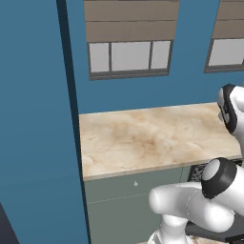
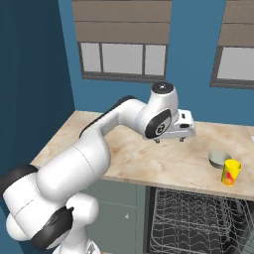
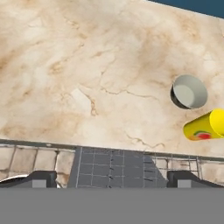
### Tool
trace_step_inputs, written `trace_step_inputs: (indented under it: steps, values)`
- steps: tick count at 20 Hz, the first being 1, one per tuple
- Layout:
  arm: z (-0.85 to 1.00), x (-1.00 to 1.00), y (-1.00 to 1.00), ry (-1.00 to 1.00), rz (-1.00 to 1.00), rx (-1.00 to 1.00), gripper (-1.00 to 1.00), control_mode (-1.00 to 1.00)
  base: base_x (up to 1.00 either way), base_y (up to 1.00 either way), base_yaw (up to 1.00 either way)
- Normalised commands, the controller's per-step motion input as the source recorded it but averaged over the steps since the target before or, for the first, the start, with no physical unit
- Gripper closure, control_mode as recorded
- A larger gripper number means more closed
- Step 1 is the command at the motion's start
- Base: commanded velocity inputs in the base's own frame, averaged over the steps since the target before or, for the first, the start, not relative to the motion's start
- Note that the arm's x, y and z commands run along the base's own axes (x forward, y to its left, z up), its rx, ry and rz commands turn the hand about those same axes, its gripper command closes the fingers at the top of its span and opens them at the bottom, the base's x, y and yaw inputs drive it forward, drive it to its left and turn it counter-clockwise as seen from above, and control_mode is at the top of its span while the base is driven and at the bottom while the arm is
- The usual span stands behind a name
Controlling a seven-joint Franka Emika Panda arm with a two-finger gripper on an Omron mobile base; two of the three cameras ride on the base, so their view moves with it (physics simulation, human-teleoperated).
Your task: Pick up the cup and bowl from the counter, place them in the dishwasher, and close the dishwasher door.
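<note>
One yellow cup (image 2: 230,172) and one grey bowl (image 2: 218,158), touching or just beside each other at the right edge of the right base frame, on the beige marbled surface (image 2: 149,158) with nothing between them and the gripper (image 2: 169,140). Gripper hanging above mid-surface, fingers spread, pinching nothing. Below the cup, the dishwasher (image 2: 198,218) open with wire rack exposed; behind, blue wall and two windows (image 2: 122,59).
</note>
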Motion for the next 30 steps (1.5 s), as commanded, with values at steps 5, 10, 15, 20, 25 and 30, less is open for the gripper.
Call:
trace_step_inputs:
  steps: [5, 10, 15, 20, 25, 30]
  values:
    - [-0.12, -0.15, -0.38, -0.04, 0.00, -0.01, -1.00, -1.00, 0.00, 0.00, 0.00]
    - [-0.21, -0.07, -0.35, -0.01, 0.00, 0.00, -1.00, -1.00, 0.00, 0.00, 0.00]
    - [-0.29, 0.00, -0.40, 0.00, 0.00, 0.00, -1.00, -1.00, 0.00, 0.00, 0.00]
    - [-0.27, 0.10, -0.43, 0.00, 0.00, 0.00, -1.00, -1.00, 0.00, 0.00, 0.00]
    - [-0.14, 0.21, -0.44, 0.00, 0.00, 0.00, -1.00, -1.00, 0.00, 0.00, 0.00]
    - [-0.06, 0.25, -0.44, 0.00, 0.00, 0.00, -1.00, -1.00, 0.00, 0.00, 0.00]
